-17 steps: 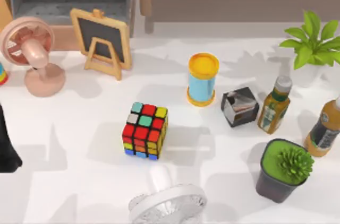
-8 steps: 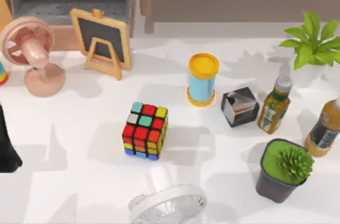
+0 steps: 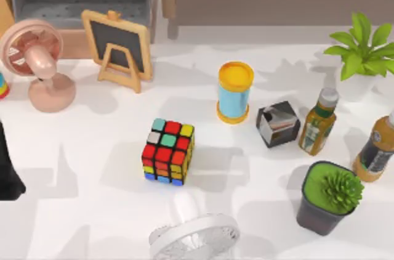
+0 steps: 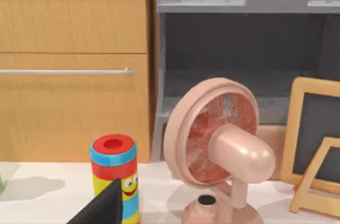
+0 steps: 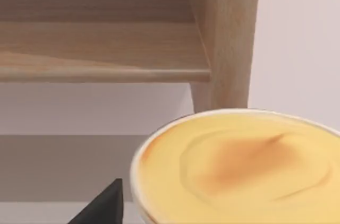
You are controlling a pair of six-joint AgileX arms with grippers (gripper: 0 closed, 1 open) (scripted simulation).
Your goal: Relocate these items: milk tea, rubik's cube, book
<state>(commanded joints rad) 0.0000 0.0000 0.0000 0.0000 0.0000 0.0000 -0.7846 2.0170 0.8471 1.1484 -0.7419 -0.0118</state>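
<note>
Top view, contents of the white table [image 3: 80,180]:
- rubik's cube [image 3: 167,151], upright, centre of frame, apart from everything else.
- blue cylinder with yellow caps at top and bottom, upright, upper right of the cube.
- dark shiny grey cube [image 3: 278,124], just right of the blue cylinder.
- two bottles: one [image 3: 319,121] beside the grey cube, the other [image 3: 375,149] at the right edge.
- succulent in a dark pot [image 3: 326,198], lower right.
- leafy plant [image 3: 363,44], upper right.
- white fan [image 3: 194,235], bottom edge, below the rubik's cube.
- pink fan [image 3: 34,63] and small chalkboard easel [image 3: 117,44], upper left.
- left arm [image 3: 7,174], a dark mass at the left edge, well apart from the rubik's cube.

Left wrist view: the left gripper [image 4: 101,210] showed as a dark tip at the bottom; whether it was open or closed could not be told. Behind it stood a striped cylinder with a red top [image 4: 114,179]; the pink fan and the easel lay to the right, with a wooden cabinet [image 4: 74,65] beyond.

Right wrist view: the right gripper [image 5: 103,208] was a dark tip at the bottom, its state likewise not told. The milk tea, a white-rimmed cup, stood close in the lower right, under a wooden shelf [image 5: 101,49].
</note>
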